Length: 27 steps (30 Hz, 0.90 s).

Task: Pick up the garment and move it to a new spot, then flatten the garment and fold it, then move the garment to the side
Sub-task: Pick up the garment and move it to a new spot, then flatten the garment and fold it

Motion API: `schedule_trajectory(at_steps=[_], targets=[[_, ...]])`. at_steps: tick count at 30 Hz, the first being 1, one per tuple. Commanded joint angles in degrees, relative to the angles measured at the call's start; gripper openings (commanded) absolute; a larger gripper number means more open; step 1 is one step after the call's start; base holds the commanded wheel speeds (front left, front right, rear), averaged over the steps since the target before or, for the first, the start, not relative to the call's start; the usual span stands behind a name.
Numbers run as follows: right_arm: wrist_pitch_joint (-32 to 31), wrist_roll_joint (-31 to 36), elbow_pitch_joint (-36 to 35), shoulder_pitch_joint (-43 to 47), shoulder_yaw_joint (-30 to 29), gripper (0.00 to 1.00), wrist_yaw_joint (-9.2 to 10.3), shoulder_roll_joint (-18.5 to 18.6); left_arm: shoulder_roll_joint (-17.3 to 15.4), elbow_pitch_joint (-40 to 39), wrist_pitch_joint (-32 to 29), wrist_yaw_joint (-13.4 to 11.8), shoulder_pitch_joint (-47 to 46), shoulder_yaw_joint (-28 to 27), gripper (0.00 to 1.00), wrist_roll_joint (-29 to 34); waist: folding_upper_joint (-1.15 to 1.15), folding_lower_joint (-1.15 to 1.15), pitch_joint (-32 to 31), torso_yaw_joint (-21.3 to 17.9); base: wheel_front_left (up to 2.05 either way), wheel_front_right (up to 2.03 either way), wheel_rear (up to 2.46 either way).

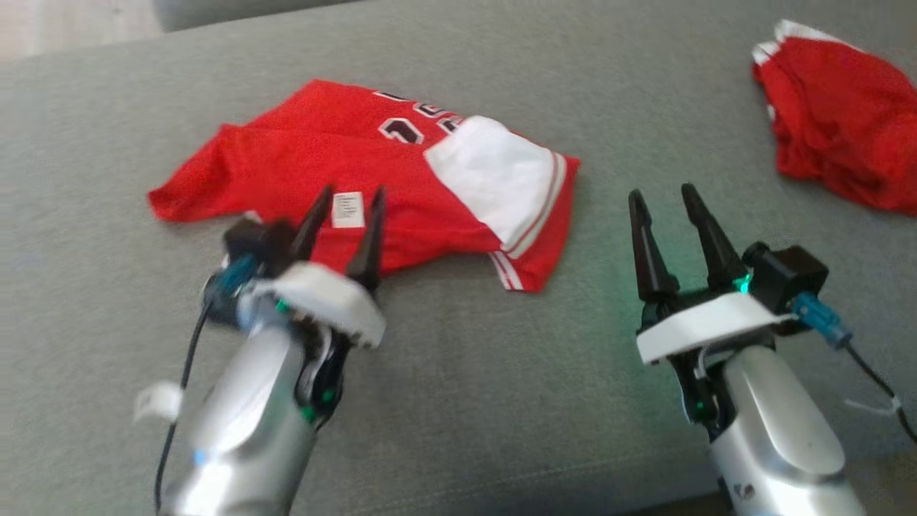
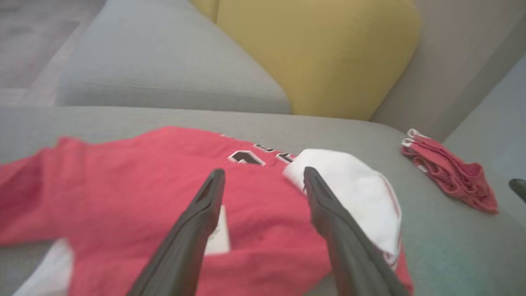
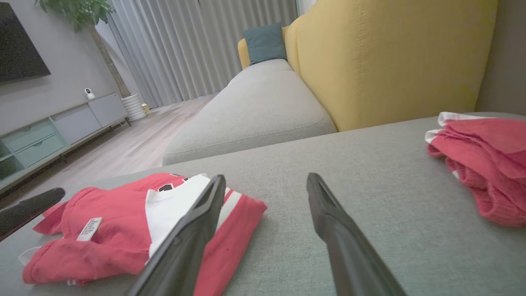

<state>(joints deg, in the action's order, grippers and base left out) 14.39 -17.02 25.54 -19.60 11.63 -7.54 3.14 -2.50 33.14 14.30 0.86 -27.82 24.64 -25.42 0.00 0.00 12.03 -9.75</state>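
A red jersey, the garment (image 1: pixel 301 154), lies partly folded on the grey sofa seat (image 1: pixel 458 401), its long axis running left to right across the head view. A white panel (image 1: pixel 494 172) is turned over its right-hand end, and a small white label (image 1: pixel 348 209) faces up near the front edge.

The left tool (image 1: pixel 352 193) hangs over that front edge with its two dark fingers spread wide, one on each side of the label, and nothing is caught between them. The left wrist view looks straight down the fingers onto red cloth, which puts the jersey directly ahead of and beneath this arm.

The right tool (image 1: pixel 662 192) also stands fully open and empty over bare cushion, just off the jersey's right end, with a strip of grey seat between its fingers and the red-and-white hem. In its wrist view the jersey sits low and to the left.

A second, crumpled red garment (image 1: pixel 845 122) lies well apart at the far right, near the yellow backrest (image 3: pixel 390 57).

The left arm is plainly the nearer, and the folding looks well under way. Any further fold or slide to the side would probably be made across the jersey's short dimension, starting from the near edge.
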Motion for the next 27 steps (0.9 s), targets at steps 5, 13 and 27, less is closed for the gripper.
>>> schedule_trajectory(at_steps=[5,13,27], targets=[[0.6,1.0,-0.2,1.3,0.4,1.00,0.05,-0.3,-1.0,-5.7,0.7,-2.4,5.9,-9.1,1.00,4.5,0.00,0.00,-3.4,4.7,0.00,0.00,0.00],[0.6,1.5,1.2,2.6,0.4,1.00,0.05,-0.3,-0.6,-9.8,0.7,-4.3,14.2,-16.7,1.00,9.5,0.00,0.00,-6.0,8.4,0.00,0.00,0.00],[0.6,2.0,3.5,2.4,2.5,1.00,0.05,-0.3,-0.4,-15.4,0.7,-5.8,21.8,-21.5,1.00,12.7,0.00,0.00,-6.4,10.2,0.00,0.00,0.00]])
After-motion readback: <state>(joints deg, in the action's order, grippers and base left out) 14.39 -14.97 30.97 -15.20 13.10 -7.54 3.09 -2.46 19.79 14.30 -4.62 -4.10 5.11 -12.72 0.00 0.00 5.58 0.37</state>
